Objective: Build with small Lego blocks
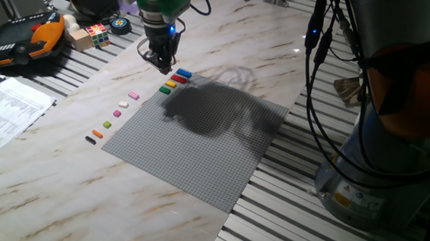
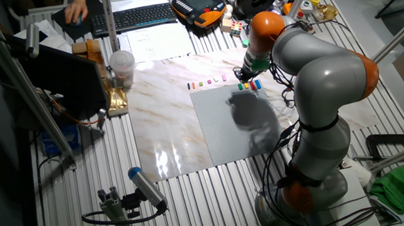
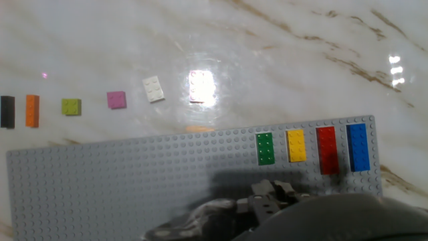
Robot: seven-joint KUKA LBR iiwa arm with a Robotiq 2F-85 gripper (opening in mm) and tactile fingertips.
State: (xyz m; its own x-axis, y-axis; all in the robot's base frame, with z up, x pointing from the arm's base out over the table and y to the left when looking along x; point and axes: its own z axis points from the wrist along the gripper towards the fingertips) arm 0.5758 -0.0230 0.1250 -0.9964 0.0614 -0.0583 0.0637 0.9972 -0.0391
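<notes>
Four bricks – green [image 3: 265, 148], yellow [image 3: 296, 145], red [image 3: 326, 150], blue [image 3: 357, 146] – sit side by side on the grey baseplate [image 3: 134, 181] in the hand view, long axes pointing away from the camera; six loose ones line the marble counter [image 3: 267, 47] beyond, black [image 3: 7, 111] through pink [image 3: 200, 86].

One fixed view: gripper [image 1: 161, 62] hangs well above the table, left of the blue brick [image 1: 183, 73], at the row's end; fingers look close together, nothing visibly held, but can't tell for sure. Loose blocks trail off toward the black one [image 1: 90, 139], well apart from the gripper.

Other fixed view: arm bends over the baseplate's far corner [image 2: 236, 122]; bricks too small to sort. Next pick prob. means travelling along the row.
</notes>
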